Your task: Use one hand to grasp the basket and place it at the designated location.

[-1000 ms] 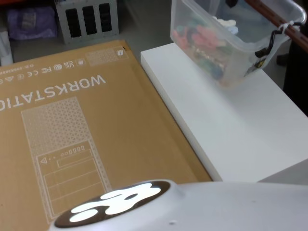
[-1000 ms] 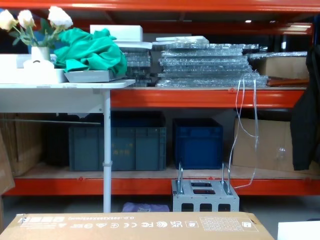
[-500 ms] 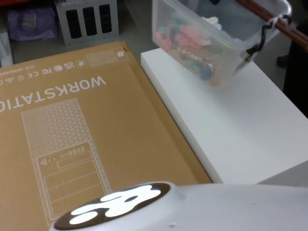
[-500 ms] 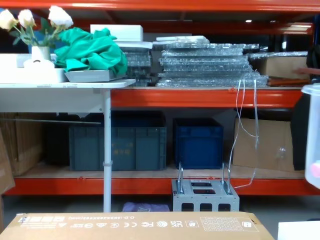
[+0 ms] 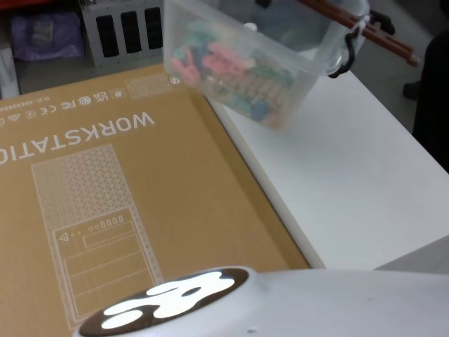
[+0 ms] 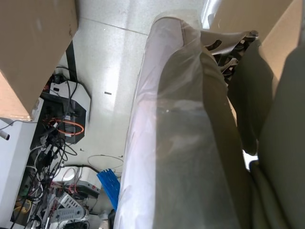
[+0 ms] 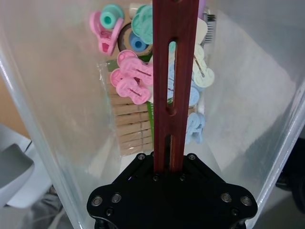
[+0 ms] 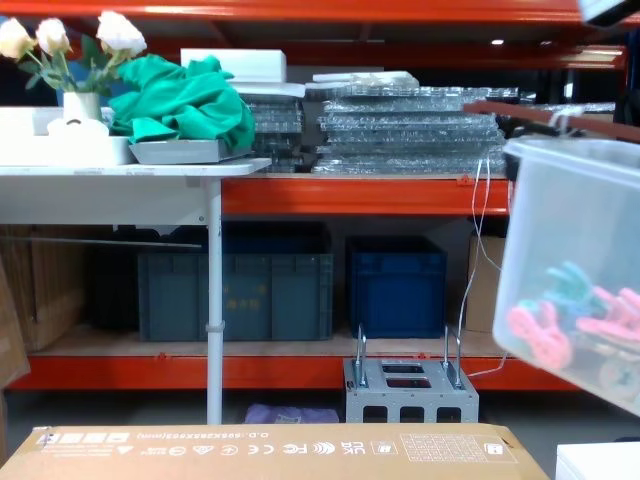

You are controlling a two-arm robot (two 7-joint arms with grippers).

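jaws grip handle (image 7: 174, 71), basket (image 5: 238, 77) aloft — table (image 5: 337, 175) edge

Clear basket (image 8: 570, 215) w/ red-brown handle (image 7: 187, 71), pink/teal/blue clips (image 7: 128, 81), tan box (image 5: 105, 175), white table (image 5: 351, 175)

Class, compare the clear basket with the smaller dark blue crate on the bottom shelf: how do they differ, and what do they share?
The basket is see-through, showing coloured clips inside; the blue crate is opaque. The basket hangs tilted in the air, its handle clamped by the right gripper; the crate sits level on its shelf. Both are box-shaped containers.
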